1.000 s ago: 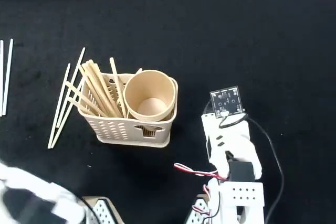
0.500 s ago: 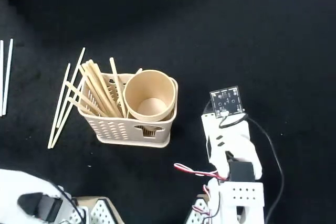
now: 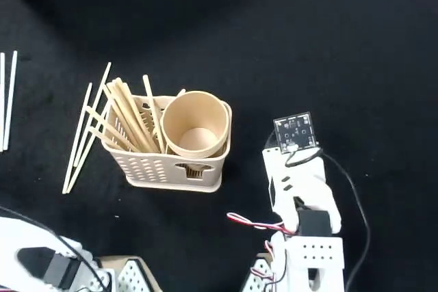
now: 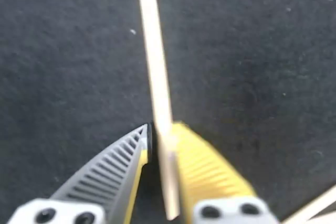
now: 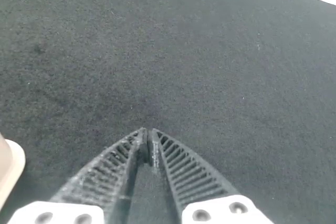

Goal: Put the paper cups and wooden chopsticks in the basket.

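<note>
A pale slotted basket [image 3: 171, 165] stands left of centre on the black table. A paper cup [image 3: 196, 124] sits upright in its right half, and several wooden chopsticks [image 3: 126, 114] lean in its left half. Loose chopsticks [image 3: 82, 131] lie on the cloth just left of the basket. My left gripper [image 4: 157, 128] is shut on a single wooden chopstick [image 4: 155, 61] that points straight out from the jaws, low over the cloth. The left arm [image 3: 41, 264] sits at the near left corner. My right gripper [image 5: 147, 132] is shut on nothing, above bare cloth right of the basket.
Two pale sticks [image 3: 7, 100] lie at the far left edge. The folded right arm [image 3: 301, 189] stands right of the basket. Another stick end [image 4: 310, 208] crosses a corner of the left wrist view. A corner of the basket [image 5: 8, 166] shows at the right wrist view's edge.
The left arm has stayed at the near left corner. The basket, cup, loose chopsticks and right arm have not moved.
</note>
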### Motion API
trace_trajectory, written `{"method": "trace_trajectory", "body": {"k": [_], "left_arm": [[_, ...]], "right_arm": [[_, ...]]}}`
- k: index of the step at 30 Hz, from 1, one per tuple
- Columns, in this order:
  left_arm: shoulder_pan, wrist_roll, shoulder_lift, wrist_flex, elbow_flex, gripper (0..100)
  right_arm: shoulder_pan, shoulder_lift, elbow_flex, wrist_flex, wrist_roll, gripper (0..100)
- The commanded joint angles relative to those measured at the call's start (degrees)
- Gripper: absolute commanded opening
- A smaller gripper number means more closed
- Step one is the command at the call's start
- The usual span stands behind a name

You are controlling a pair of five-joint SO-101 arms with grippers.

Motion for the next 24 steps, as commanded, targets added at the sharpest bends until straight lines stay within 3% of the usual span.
{"method": "trace_trajectory", "body": {"k": [1,10,17,24], "left_arm": [[2.8,-3.6,-2.4,1.2,-6.3,3],[12.5,-13.5,-10.1,1.2,-6.5,3],[23.3,-13.6,-10.0,0.8,-6.4,3],[26.7,-13.6,-5.5,-1.9,-6.1,3]], "right_arm": [[-0.4,-0.5,-0.9,-0.1,0.7,1.3],[-0.4,-0.5,-0.8,-0.1,0.7,1.3],[-0.4,-0.5,-0.8,-0.1,0.7,1.3],[-0.4,-0.5,-0.8,-0.1,0.7,1.3]]}}
